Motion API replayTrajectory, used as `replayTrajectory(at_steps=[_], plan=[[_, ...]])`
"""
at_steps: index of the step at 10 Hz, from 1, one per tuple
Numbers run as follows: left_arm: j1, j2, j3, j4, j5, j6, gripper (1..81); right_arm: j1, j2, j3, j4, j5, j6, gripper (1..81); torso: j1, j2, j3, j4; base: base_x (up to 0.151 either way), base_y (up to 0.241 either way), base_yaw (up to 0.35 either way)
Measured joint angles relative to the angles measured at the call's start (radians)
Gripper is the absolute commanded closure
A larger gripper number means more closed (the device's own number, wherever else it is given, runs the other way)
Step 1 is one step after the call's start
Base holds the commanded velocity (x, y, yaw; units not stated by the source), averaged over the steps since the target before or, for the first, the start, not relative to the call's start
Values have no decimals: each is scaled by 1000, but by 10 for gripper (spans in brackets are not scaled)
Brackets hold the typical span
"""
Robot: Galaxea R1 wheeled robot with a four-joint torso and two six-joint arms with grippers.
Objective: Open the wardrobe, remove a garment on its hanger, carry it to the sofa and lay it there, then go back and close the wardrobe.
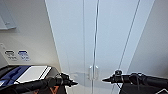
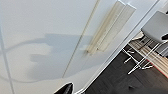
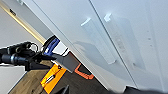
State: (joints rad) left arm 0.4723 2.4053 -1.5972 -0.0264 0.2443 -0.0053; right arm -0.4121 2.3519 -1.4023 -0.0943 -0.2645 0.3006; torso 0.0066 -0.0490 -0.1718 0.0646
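Both grippers level at the wardrobe [image 1: 100,37], its two white doors shut, left gripper [image 1: 72,83] just left of the paired handles [image 1: 93,72] and right gripper [image 1: 105,80] just right of them, each tapering to a point, fingers wide open, touching nothing.
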Motion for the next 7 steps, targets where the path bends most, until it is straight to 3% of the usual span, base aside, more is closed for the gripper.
replayTrajectory(at_steps=[3, 7], plan=[[-6, 126, -113, 0, 12, -1, 10, 13, 74, -77, -1, -4, 3, 10, 0, 0, 0, 0, 0, 0, 0], [-15, 218, -260, -1, 27, -9, 10, 23, 170, -227, -1, -6, 4, 10, 1, 1, -1, 0, 0, 0, 0]])
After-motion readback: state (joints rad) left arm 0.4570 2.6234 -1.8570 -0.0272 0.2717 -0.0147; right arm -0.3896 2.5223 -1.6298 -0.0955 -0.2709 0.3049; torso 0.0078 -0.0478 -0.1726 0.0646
